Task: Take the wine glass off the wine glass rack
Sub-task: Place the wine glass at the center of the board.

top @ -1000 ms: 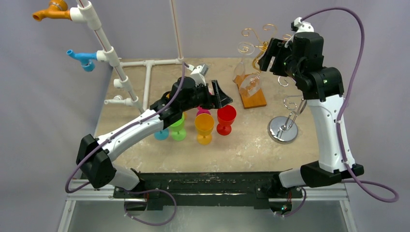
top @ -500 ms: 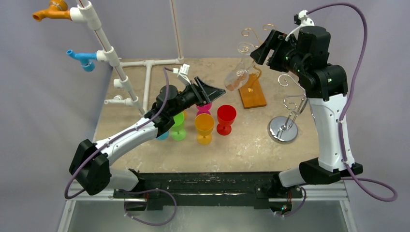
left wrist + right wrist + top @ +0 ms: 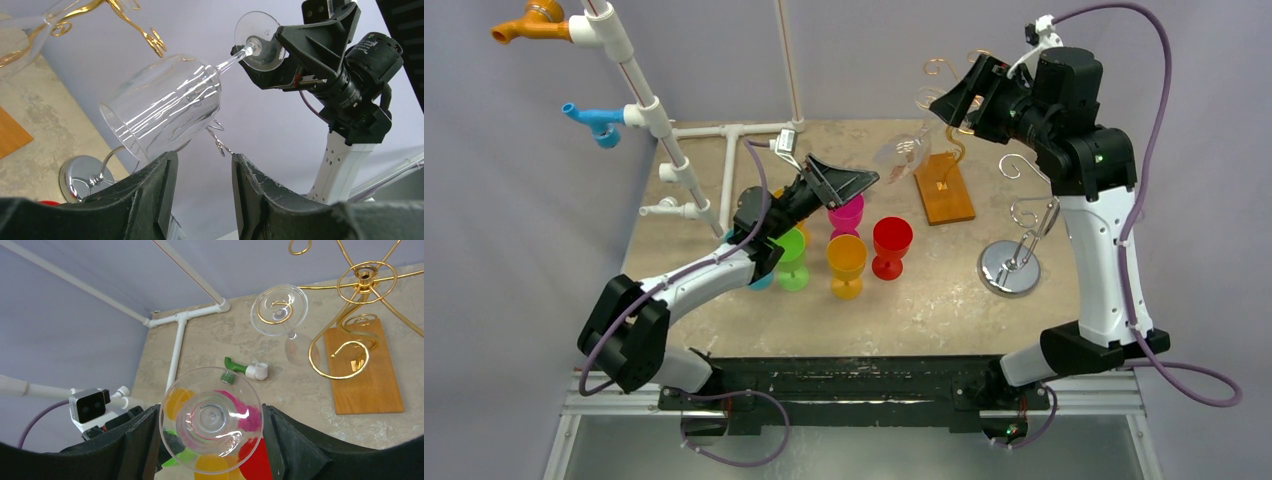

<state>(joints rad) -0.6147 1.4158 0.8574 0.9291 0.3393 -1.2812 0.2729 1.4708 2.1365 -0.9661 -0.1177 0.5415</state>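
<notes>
Coloured plastic goblets [image 3: 847,255] stand mid-surface. Above them the left end effector [image 3: 202,165] points upward, released and empty, just below the clear wine glass [image 3: 902,152]. The right end effector [image 3: 952,98] grasps the glass by its foot, airborne and tilted, off the gold wire rack [image 3: 944,198] near the far edge.

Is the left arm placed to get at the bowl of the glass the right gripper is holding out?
Probably yes. The wine glass hangs tilted, its bowl just beyond the left gripper, whose jaws stand apart with nothing between. The right gripper holds it at the foot end, leaving the bowl free.
</notes>
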